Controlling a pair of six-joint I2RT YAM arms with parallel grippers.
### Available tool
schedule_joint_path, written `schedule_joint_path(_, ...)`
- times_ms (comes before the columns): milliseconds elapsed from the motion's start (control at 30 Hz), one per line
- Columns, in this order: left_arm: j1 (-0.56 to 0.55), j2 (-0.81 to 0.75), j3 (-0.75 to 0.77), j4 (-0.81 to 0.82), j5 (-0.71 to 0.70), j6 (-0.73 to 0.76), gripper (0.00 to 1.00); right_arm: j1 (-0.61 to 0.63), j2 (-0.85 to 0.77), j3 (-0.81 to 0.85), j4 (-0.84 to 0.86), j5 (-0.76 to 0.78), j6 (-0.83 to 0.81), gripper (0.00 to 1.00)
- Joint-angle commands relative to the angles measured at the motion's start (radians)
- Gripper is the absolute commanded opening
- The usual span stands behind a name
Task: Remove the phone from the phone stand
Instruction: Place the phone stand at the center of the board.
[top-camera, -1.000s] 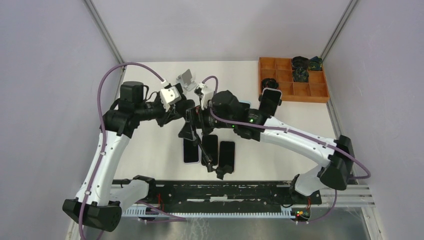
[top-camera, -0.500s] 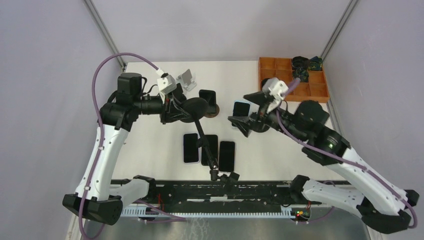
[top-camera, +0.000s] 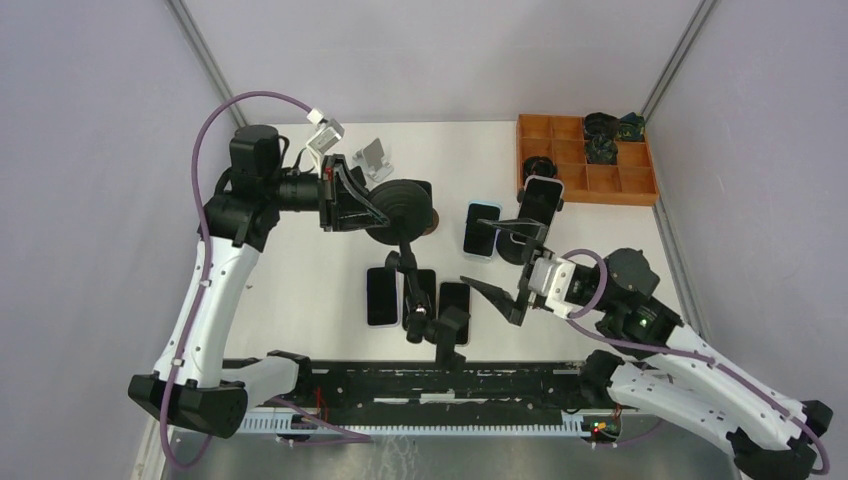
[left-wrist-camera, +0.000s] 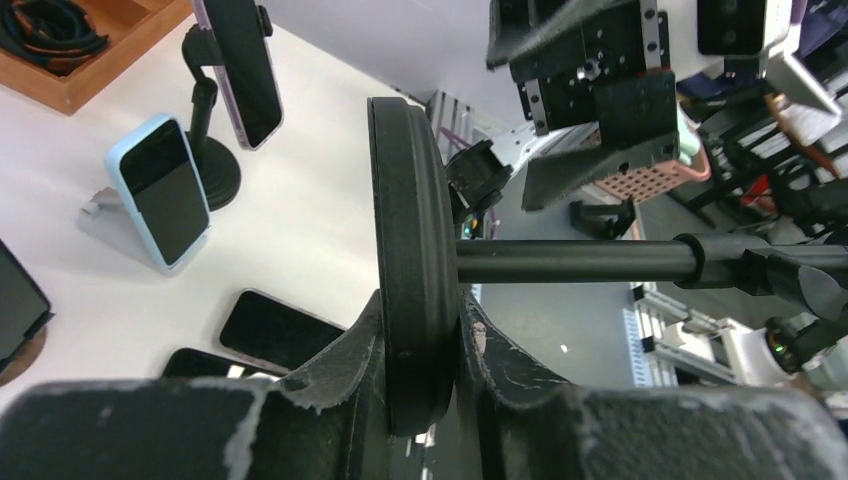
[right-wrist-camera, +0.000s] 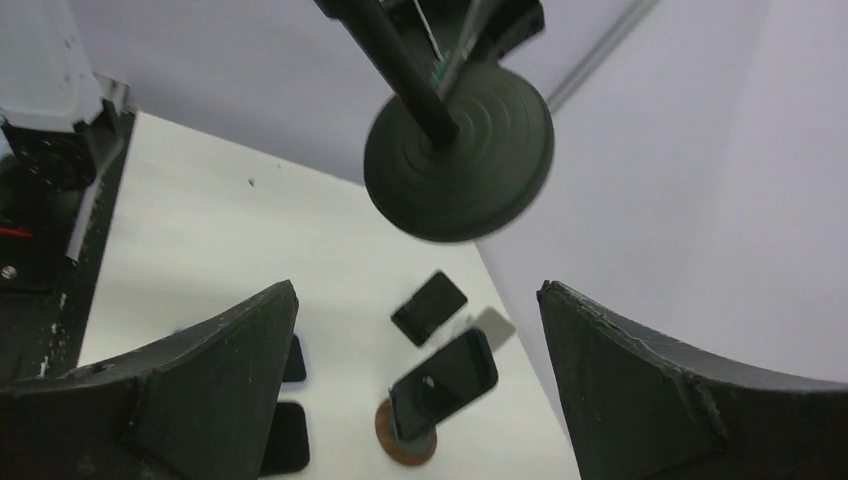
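Top external view: pinching the round base of the phone stand (top-camera: 404, 205) in the closed left hand (left-wrist-camera: 420, 345), holding it tipped off the worktop (top-camera: 300, 270) at 11 o'clock, pole running toward 6 o'clock, its clamp (top-camera: 447, 328) seemingly carrying no phone and hanging over three phones (top-camera: 381, 296) lying flat there. Hovering the right hand (top-camera: 497, 262) open and empty at 4 o'clock. Probably risking the long pole levering the disc round in the pinch, dropping the clamp onto those phones.

- No text, brand, number or sign was legible in any view.
- The phones (top-camera: 381, 297) showed only dark, blank screens.
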Motion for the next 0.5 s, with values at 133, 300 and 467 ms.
schedule_joint_path(133,0.001,-0.011,-0.040,0.135,0.103,-0.308,0.02,0.012,0.147,0.077,0.503,-0.341,0.155,0.98)
schedule_joint_path(300,0.001,-0.008,-0.092,0.135,0.100,-0.340,0.02,0.075,0.212,0.165,0.546,-0.353,0.171,0.98)
schedule_joint_path(467,0.001,0.005,-0.107,0.136,0.092,-0.338,0.02,0.132,0.289,0.237,0.549,-0.363,0.173,0.98)
